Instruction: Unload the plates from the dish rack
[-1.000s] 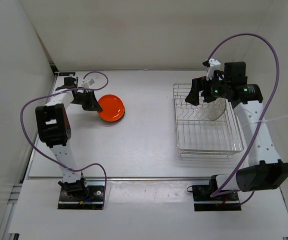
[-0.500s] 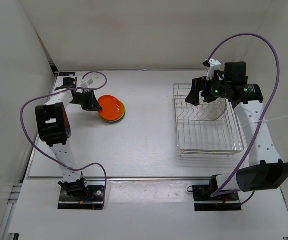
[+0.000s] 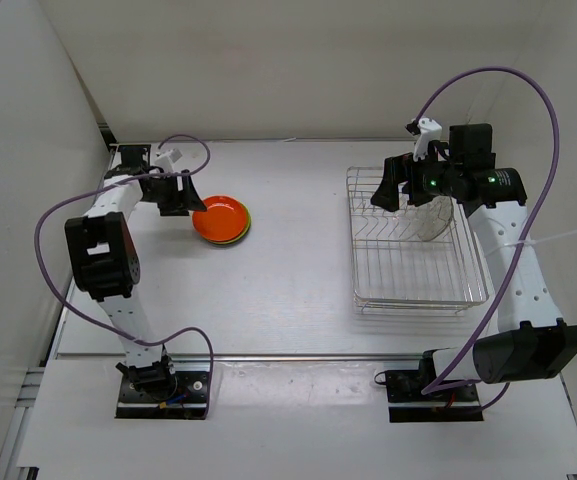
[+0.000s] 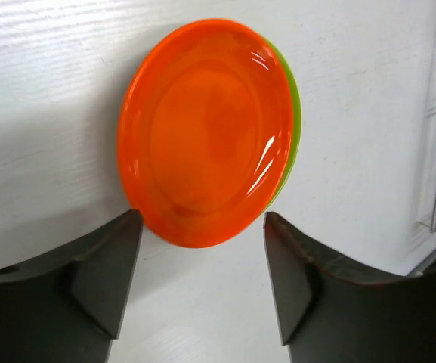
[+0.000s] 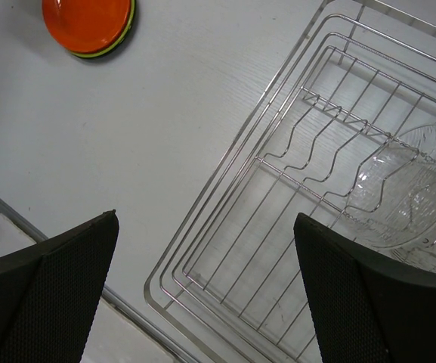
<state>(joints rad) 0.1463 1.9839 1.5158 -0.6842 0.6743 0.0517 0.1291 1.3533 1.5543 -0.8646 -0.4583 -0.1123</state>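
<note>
One pale table [image 3: 298, 280], white walls [image 3: 298, 70], orange plate [image 3: 220, 219], dish rack [image 3: 357, 250]

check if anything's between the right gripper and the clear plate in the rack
Nothing visible does. The open right gripper hangs over the rack; the clear plate sits in its wires, uncovered.

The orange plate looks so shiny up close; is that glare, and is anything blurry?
Left wrist view: yes, white glare streaks run down the right side of the orange plate; the dark left end effector shows little detail. Right wrist view: the clear plate glints, and the dish rack looks sharp. Top view: even light, soft shadows, no obvious blur.
</note>
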